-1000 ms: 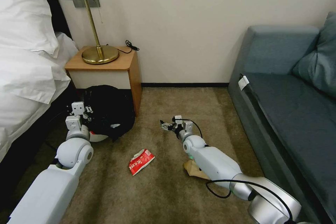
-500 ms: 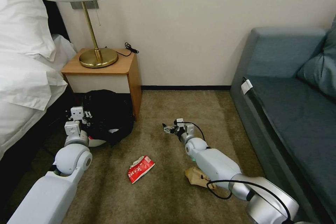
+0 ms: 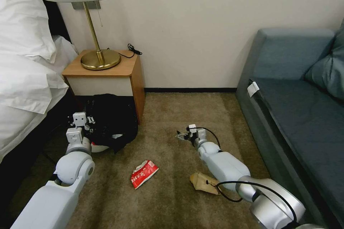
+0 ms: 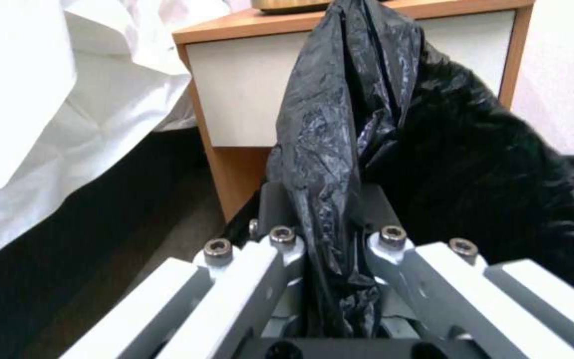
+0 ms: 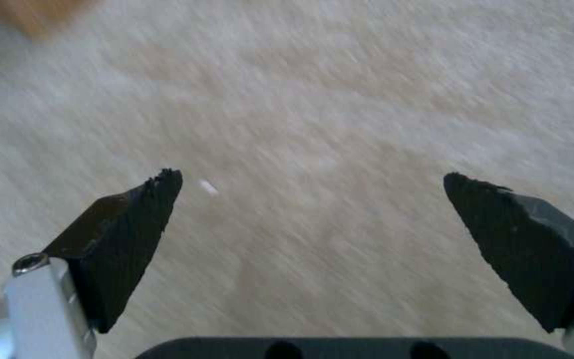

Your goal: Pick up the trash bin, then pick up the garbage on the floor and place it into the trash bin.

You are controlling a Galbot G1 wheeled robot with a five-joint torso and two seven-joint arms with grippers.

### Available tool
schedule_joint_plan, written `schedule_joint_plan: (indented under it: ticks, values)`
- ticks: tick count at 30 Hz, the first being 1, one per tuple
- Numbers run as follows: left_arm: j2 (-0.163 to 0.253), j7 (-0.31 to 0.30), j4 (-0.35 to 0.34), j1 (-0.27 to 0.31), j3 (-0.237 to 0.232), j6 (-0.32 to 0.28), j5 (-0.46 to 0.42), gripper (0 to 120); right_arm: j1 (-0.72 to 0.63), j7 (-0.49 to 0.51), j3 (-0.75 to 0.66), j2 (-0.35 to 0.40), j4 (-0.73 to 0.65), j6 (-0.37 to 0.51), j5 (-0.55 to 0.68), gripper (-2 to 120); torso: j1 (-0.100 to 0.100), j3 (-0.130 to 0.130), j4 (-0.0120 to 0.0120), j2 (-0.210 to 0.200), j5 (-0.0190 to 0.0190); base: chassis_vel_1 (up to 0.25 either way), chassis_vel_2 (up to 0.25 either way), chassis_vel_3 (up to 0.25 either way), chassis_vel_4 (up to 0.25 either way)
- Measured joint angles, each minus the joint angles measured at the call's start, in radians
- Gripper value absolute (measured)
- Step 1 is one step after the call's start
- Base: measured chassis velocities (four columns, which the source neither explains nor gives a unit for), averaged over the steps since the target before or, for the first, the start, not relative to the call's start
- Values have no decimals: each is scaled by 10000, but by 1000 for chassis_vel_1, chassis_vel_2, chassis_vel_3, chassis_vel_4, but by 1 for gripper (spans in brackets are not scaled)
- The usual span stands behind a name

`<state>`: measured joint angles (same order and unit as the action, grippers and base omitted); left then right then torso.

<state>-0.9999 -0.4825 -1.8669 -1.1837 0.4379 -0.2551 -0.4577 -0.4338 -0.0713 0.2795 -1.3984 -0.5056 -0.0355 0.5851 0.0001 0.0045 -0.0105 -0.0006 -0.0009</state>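
Observation:
The trash bin (image 3: 111, 120) stands by the nightstand, its black bag draped over it and a bit of its white side (image 3: 99, 147) showing below. My left gripper (image 3: 81, 120) is shut on a bunched fold of the black bag. A red-and-white packet (image 3: 144, 174) lies on the carpet between the arms. A tan paper bag (image 3: 201, 183) lies partly under my right forearm. My right gripper (image 3: 181, 136) hovers low over bare carpet, right of the bin and beyond the packet. It is open, and its black fingertips (image 5: 127, 219) have nothing between them.
A wooden nightstand (image 3: 107, 75) with a brass lamp (image 3: 100, 59) stands just behind the bin. The bed (image 3: 25, 78) runs along the left, a blue-grey sofa (image 3: 297, 114) along the right. Open carpet (image 3: 186, 111) lies between nightstand and sofa.
My right gripper has drawn back to the right and nearer to me, uncovering more of the paper bag. The left gripper keeps its hold on the black bag. The view shifted slightly.

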Motion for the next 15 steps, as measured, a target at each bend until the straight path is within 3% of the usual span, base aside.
schedule_joint_plan:
  ticks: [4,7,8,10,11,13,15]
  values:
    - [101,10,-155,-237,99,2,0,6,-102,111,382,450,-440,236,89,100,0,0,1,0,0,0,0,0,0]
    - [236,12,-290,-456,171,4,1,5,-437,690,1273,1465,-2063,953,969,100,0,0,7,0,7,0,0,0,0]
    - [236,12,-290,-456,171,4,1,5,-437,690,1273,1465,-2063,953,969,100,0,0,7,0,7,0,0,0,0]
    - [312,9,-317,-517,196,4,0,5,-660,1313,1953,2814,-3896,1628,2170,100,0,-1,4,0,1,0,0,0,0]
    - [312,9,-317,-517,196,4,0,5,-660,1313,1953,2814,-3896,1628,2170,100,0,-1,4,0,1,0,0,0,0]
    - [388,7,-317,-488,195,3,-21,5,-727,1761,2622,4067,-5566,2106,3158,100,0,0,-11,0,-4,0,0,0,0]
    - [429,11,-312,-430,178,3,-42,5,-730,1877,2887,4473,-6267,2253,3470,100,-1,-1,-9,0,-2,0,0,0,0]
